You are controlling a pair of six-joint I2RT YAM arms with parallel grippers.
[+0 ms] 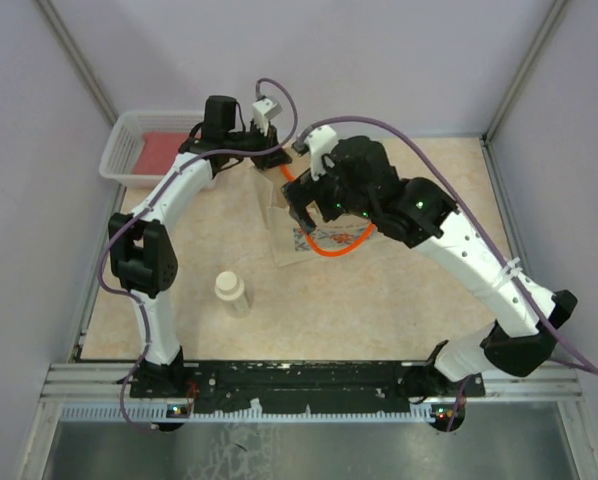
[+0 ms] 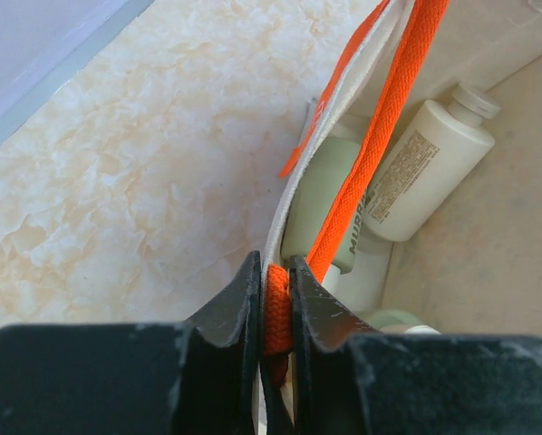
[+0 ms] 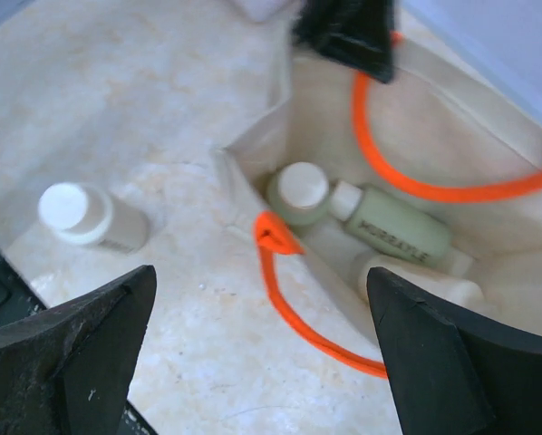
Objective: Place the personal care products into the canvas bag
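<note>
- Three bottles (image 3: pixel 398 231) in bag (image 3: pixel 470 127); last bottle (image 1: pixel 232 293) on table (image 1: pixel 379 310).
- Left gripper (image 2: pixel 273 267) clamped on orange handle (image 2: pixel 391 118).
- Right gripper (image 3: pixel 260 276) wide open, empty, over bag.

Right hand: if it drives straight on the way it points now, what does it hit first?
Likely the near rim of the canvas bag, where the orange handle attaches, centred between the fingers of the open right hand. A pale green bottle sits just past it inside. Depth is unclear.

Bright even overhead light, soft shadows, right wrist view blurred, no glare
</note>
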